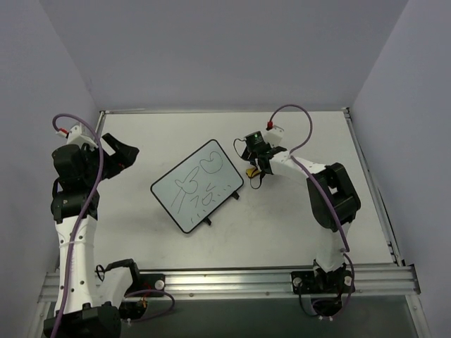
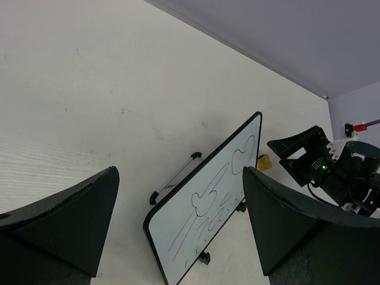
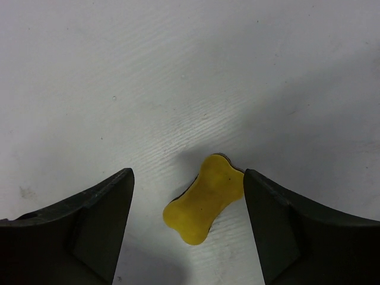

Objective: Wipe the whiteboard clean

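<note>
Whiteboard [image 1: 197,185]: middle of table [image 1: 296,225], turned diagonal, dark marker scribbles across face, two black feet on near-right long side.
Right gripper [image 3: 188,178]: just off board's far-right corner, pointing down at table, jaws partly open, straddling small yellow eraser [image 3: 205,205]. Eraser flat on table, one end at one finger, gap to other, not clamped.
Left gripper [image 1: 122,155]: by left edge of table, jaws wide, empty, facing board, well apart from it.

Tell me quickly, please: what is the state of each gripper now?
Left gripper: open, holding nothing.
Right gripper: open, the yellow eraser lies between its jaws, not gripped yet.
</note>
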Motion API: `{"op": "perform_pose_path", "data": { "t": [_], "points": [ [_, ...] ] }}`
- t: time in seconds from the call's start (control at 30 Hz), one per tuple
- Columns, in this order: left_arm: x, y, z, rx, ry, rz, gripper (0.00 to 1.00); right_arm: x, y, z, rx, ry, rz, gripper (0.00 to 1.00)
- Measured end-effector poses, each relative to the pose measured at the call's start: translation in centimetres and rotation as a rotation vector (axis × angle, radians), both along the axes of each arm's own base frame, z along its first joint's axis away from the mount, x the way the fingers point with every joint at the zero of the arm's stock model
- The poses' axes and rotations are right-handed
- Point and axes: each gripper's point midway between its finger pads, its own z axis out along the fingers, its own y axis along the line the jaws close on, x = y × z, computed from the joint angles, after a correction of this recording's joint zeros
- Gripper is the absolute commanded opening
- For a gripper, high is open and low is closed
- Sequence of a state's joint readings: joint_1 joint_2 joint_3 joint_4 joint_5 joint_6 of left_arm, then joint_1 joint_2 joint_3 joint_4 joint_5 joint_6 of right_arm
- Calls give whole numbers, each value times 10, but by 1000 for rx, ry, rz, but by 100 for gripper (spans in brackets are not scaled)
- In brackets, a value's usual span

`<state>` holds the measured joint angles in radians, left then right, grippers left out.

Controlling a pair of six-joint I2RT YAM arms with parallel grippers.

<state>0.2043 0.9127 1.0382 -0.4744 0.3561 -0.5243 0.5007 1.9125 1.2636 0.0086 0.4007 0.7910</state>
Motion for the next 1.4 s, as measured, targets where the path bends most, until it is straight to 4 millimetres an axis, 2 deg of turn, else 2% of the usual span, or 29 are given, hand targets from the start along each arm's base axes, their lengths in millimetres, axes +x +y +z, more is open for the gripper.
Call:
{"op": "perform_pose_path", "data": {
  "t": [0.17,0.37,0.63,1.0,1.4],
  "points": [
    [0,0,0,5,-3,-2,94,4,-4,2,41,-28,-87,56],
    [0,0,0,6,-3,-2,94,1,-6,-3,77,-26,-149,56],
    [0,0,0,7,-2,-2,94,-17,-14,-25,86,21,-192,56],
    [-1,0,-5,6,8,-3,94,-20,-4,-25,116,16,-202,55],
    [-1,0,-5,6,7,-3,94,-16,-6,-33,59,44,-188,50]
  ]
}}
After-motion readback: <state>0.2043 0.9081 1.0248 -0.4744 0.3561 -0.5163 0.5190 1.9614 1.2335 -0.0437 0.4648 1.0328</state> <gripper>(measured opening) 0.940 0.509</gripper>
